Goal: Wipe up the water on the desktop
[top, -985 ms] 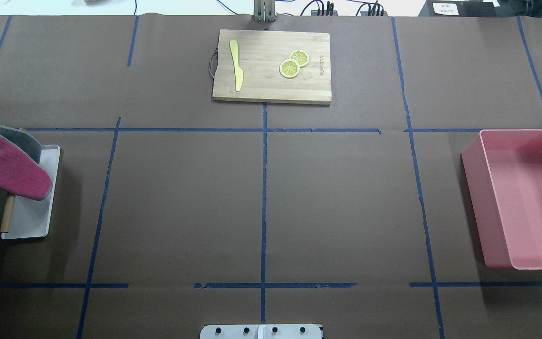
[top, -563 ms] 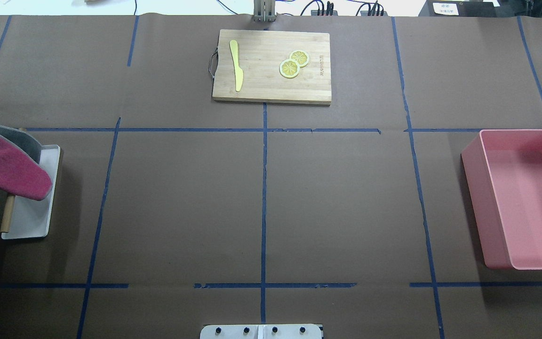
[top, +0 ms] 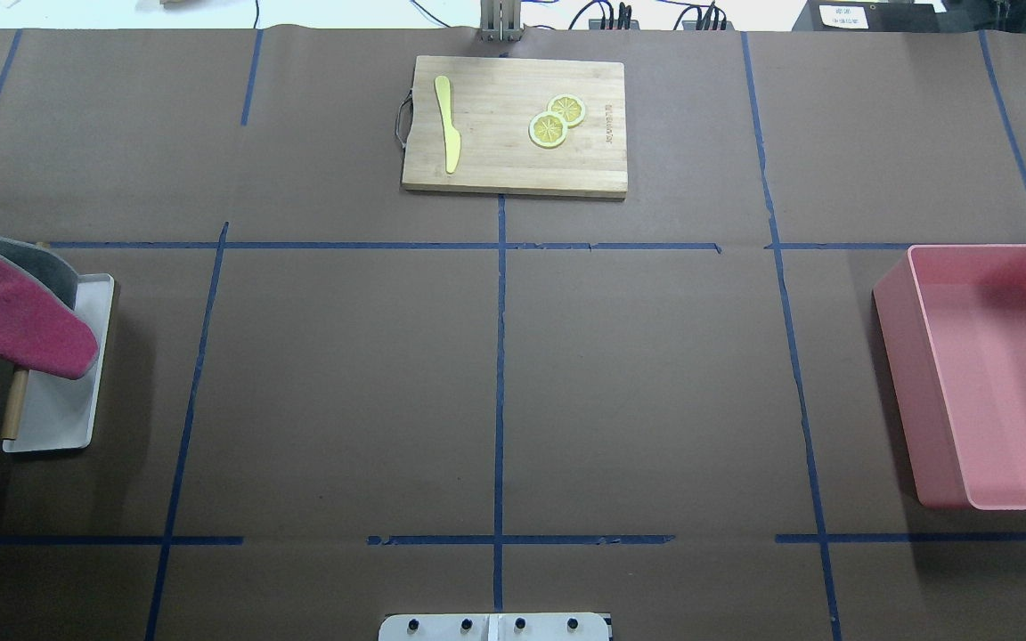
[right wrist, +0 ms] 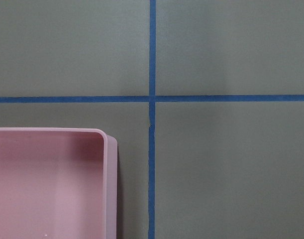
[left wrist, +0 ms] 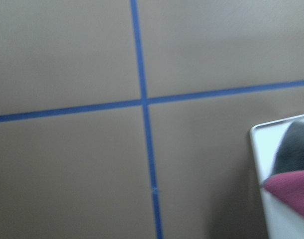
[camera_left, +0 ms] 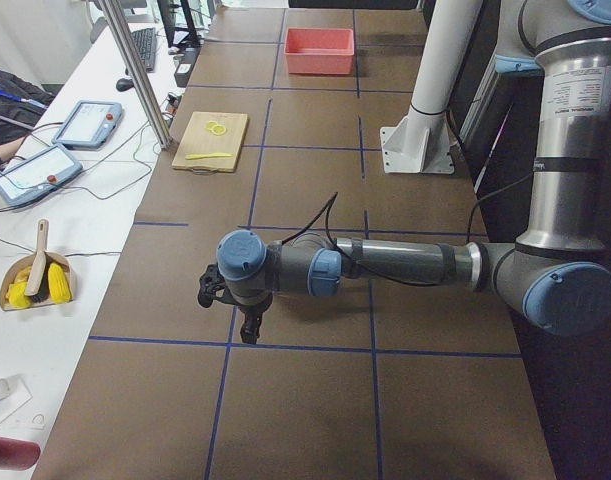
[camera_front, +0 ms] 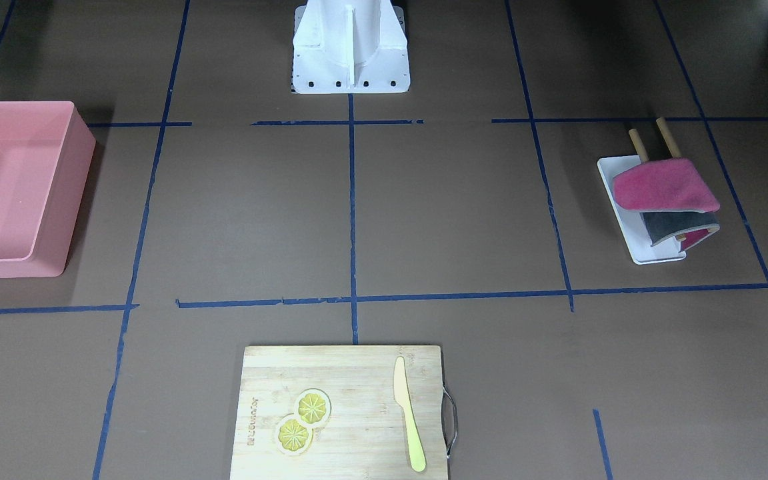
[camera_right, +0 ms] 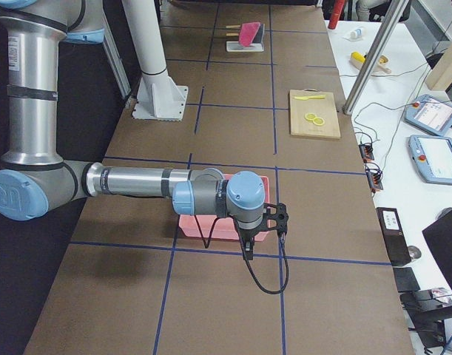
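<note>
The desktop (top: 344, 383) is a flat brown surface crossed by dark-blue tape lines; I see no water on it in any view. A magenta cloth (top: 23, 316) and a grey cloth (top: 36, 258) hang on a wooden rack over a white tray (top: 59, 418) at the left edge. The left gripper (camera_left: 247, 330) shows only in the exterior left view, above the desktop, and the tray's corner shows in its wrist view (left wrist: 278, 149). The right gripper (camera_right: 248, 250) shows only in the exterior right view, above the desktop beside the pink bin. Both grippers are open.
A pink bin (top: 994, 374) stands at the right edge. A wooden cutting board (top: 495, 169) at the far middle bears a yellow knife (top: 448, 120) and two lemon slices (top: 556, 120). The robot's white base (camera_front: 351, 47) stands at the near edge.
</note>
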